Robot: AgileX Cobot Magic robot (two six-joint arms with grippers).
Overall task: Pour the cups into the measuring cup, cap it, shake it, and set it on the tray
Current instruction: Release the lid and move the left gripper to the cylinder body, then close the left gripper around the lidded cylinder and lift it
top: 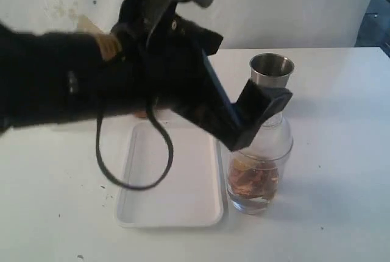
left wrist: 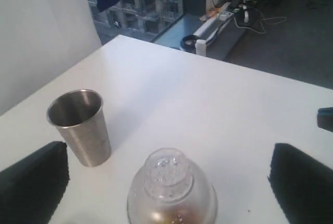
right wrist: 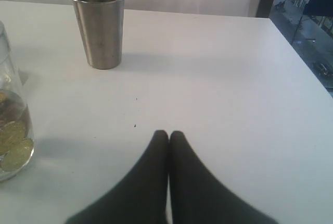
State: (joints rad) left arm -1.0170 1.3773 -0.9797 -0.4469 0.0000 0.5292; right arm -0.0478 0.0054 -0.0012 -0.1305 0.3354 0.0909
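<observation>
Measuring cup point(top: 258, 170): a clear plastic cylinder standing upright on the white table point(top: 341, 152), just beside the right-hand long edge of the tray point(top: 146, 210) and not on it. I cannot tell whether the two touch. A clear dome-shaped lid point(left wrist: 171, 179) with a short ribbed neck sits on top. The lower part holds a loose brownish heap; in the right wrist view the pieces point(right wrist: 15, 148) read as flat, round, dull-gold discs.

Tray: flat, white, smooth plastic with rounded corners and a low raised rim.

Steel tumbler point(top: 272, 70): tapered, brushed metal with a matt sheen, open mouth up, upright on the table just behind the measuring cup.

Left gripper point(left wrist: 169, 153): spread wide, above the lid. Its two black, soft-looking fingers point(left wrist: 36, 182) stand well apart on either side of the dome, with clear table showing between each one and the plastic. It holds nothing. From the exterior view the bulky black arm crosses the left half of the scene, and a thin black cable point(top: 137, 164) hangs in a loop over the tray.

Right gripper point(right wrist: 168, 136): the two dark tapered fingers are pressed flat together with nothing between them, low over bare table, well apart from the tumbler.
</observation>
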